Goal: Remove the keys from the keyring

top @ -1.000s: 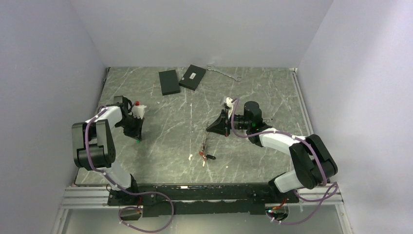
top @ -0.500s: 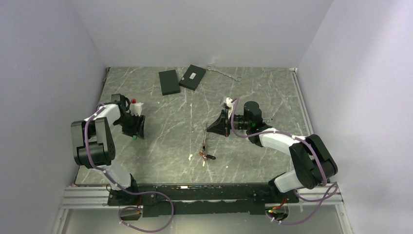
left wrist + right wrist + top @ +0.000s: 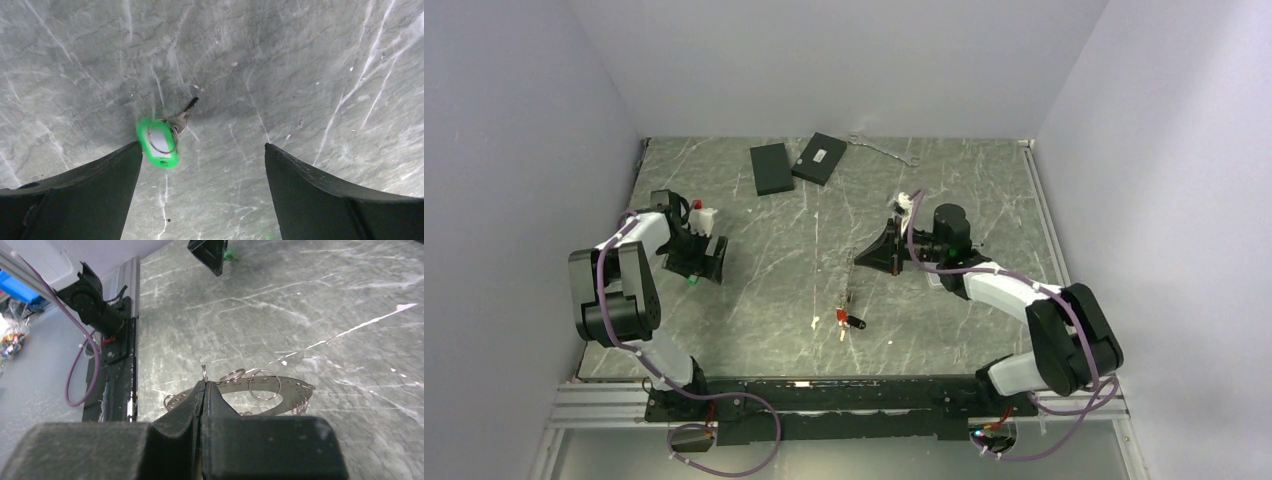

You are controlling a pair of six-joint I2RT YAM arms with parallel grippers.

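Note:
The keyring (image 3: 285, 386), a flat grey ring hung with small wire loops, is raised on edge and tilted over the table. My right gripper (image 3: 204, 386) is shut on its rim. The overhead view shows the keyring (image 3: 849, 278) edge-on, with my right gripper (image 3: 864, 258) beside it. A red key (image 3: 840, 318) and a black key (image 3: 858, 323) lie at its lower end. My left gripper (image 3: 202, 147) is open above a green-tagged key (image 3: 159, 142) lying on the table by its left finger. From above, that green key (image 3: 691, 281) sits just in front of my left gripper (image 3: 704, 258).
Two flat black boxes (image 3: 771, 168) (image 3: 818, 158) lie at the back of the marble table (image 3: 764, 300). A thin silver wrench (image 3: 884, 150) lies by the back wall. Small white specks (image 3: 812, 322) lie near the keys.
My left gripper has opened and let go of the green key, which now rests on the table. The right gripper has shifted slightly back and right, with the keyring still in it.

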